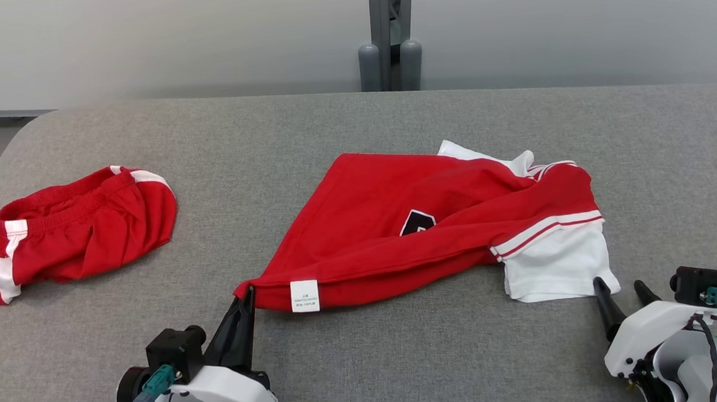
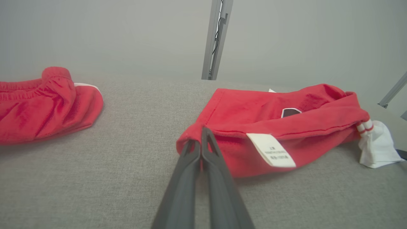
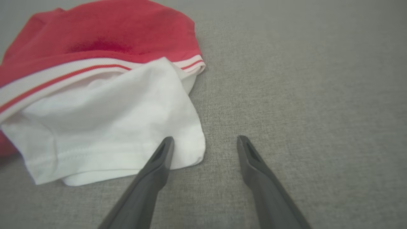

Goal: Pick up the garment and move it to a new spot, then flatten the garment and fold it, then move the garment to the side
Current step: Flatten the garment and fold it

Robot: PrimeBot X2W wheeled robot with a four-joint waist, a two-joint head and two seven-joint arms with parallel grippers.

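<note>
I'm taking the white care label [image 1: 304,295] [image 2: 272,150] as my reference. It is sewn to the near hem of the garment [image 1: 423,222] [image 2: 279,127], a red shirt lying bunched on the grey table [image 1: 370,364]. There are a few lines of small dark print on the label, but they are too fine for me to read.

Just to the left of the label, my left gripper [image 1: 248,294] [image 2: 201,140] has its jaws pressed together on the hem's corner. The red cloth wraps round the fingertips in the left wrist view. Beyond the label and a little to its right, a black emblem [image 1: 415,222] [image 2: 290,112] with a white outline is half buried in a fold. I cannot make out a letter or a figure on it.

Well to the right of the label is the shirt's white sleeve [image 1: 555,263] [image 3: 111,127] [image 2: 378,146], lying flat under a white band with a red stripe [image 1: 543,229] [image 3: 63,74]. My right gripper [image 1: 618,284] [image 3: 206,139] sits at the sleeve's near corner with its jaws wide apart and the corner reaching in between them. One finger [image 3: 159,165] overlaps the white hem in the right wrist view, and I cannot tell whether it touches the cloth. The other finger is over bare table.

Far to the left of the label, well apart from the shirt, is a crumpled pair of red shorts [image 1: 70,230] [image 2: 41,105] with white side stripes. Straight beyond the label, past the table's far edge, a grey metal post [image 1: 387,28] stands against the wall.
</note>
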